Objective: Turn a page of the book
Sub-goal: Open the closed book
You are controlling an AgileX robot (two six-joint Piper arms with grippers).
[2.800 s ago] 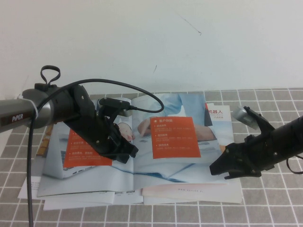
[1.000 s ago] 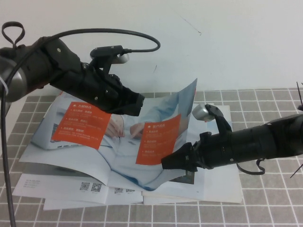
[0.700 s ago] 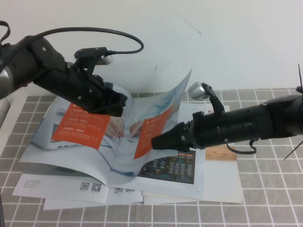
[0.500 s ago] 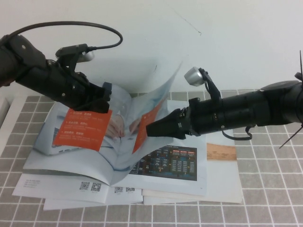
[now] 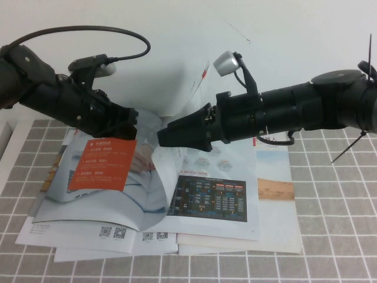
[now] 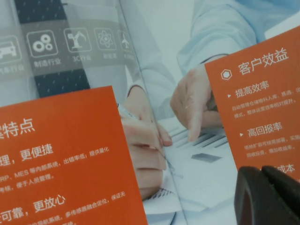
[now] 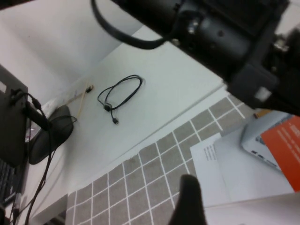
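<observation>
Grey tiled table (image 5: 330, 236), white wall behind. Book (image 5: 218, 197) open at centre. Page (image 5: 171, 171) mid-turn, arched over spine, right gripper (image 5: 162, 138) beside it. Jaw state: cannot tell. Left gripper (image 5: 131, 121) raised above left leaf, clear of page's fall; jaws: shut.

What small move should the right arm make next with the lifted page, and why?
Probably push it further toward the robot's left and lower it. The right claw, open or shut I cannot tell, is beside the glossy page, which stands upright above the thin glossy magazine's spine, not yet laid over. The left claw hovers over the orange-panel page.
</observation>
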